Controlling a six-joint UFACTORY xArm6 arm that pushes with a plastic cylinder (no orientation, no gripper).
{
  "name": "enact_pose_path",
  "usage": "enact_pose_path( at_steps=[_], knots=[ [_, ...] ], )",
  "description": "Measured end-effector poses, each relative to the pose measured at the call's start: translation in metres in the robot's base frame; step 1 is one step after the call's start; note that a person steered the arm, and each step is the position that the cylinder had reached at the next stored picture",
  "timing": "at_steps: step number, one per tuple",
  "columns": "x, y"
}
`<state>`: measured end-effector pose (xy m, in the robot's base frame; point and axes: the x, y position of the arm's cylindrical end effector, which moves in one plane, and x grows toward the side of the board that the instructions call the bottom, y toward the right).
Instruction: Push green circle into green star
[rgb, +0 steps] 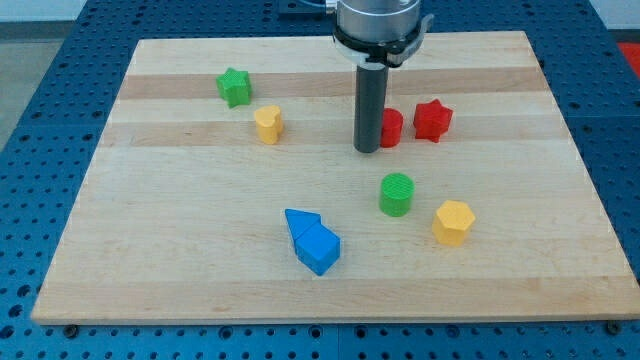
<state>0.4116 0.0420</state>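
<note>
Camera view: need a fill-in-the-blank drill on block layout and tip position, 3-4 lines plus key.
1. My tip sits just to the view's left of the ____ cylinder.
2. The green circle lies toward the view's ____ from my tip.
3. The block nearest the green star is the ____ heart.
4. The two ____ blocks touch each other, to the view's left of the green circle.

Missing words: red; bottom; yellow; blue

You have a pale wooden tabletop (200, 270) carrying a green star (233, 87), yellow heart (268, 124), red cylinder (391, 128) and red star (432, 120). Lower down sit a green circle (396, 194), yellow hexagon (452, 222) and two touching blue blocks (312, 241).
</note>
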Motion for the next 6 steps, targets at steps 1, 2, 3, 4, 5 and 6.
enact_pose_path(
  at_steps=[1, 2, 3, 4, 5, 6],
  knots=[
    [-0.002, 0.021],
    [-0.002, 0.049],
    [0.005, 0.081],
    [0.021, 0.097],
    [0.05, 0.085],
    [0.09, 0.076]
  ],
)
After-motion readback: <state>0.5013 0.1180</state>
